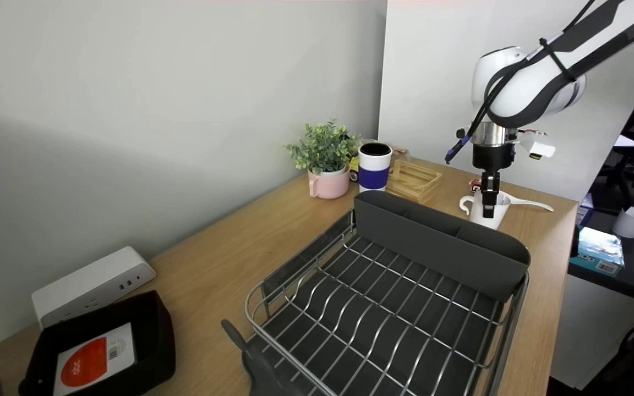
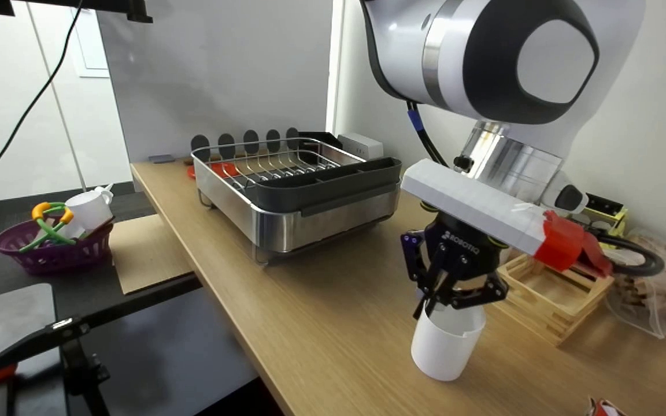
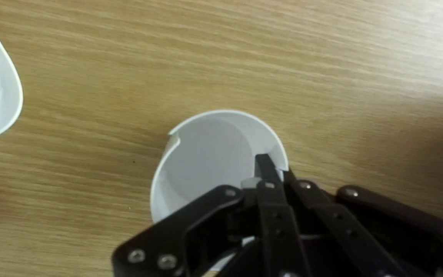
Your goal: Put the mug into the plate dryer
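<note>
— In an exterior view, where's the mug (image 1: 477,214)?
— On the bench (image 1: 229,258), past the plate dryer (image 1: 394,275), just beyond its caddy (image 1: 432,247). The hand (image 1: 488,213) is down at the mug's rim. A white spoon (image 1: 531,204) lies past the caddy too.
— So the mug isn't in yet?
— No, that's all left to do.
— And in an exterior view, is the mug (image 2: 446,346) up in the air?
— It looks to be resting on the bench, roughly upright, near the plate dryer and not touching it.
— What does the wrist view say about the hand?
— It's pinching the mug's wall: 1 of the fingers (image 3: 264,165) is inside, 1 is outside, and the rim runs between them.
— How far along, then?
— Early, I'd judge. Reaching the mug and getting a grip look done. What's left, as I read it, is 3 things: lift the mug, carry it over the caddy, then set it down in the plate dryer and let go.
</note>
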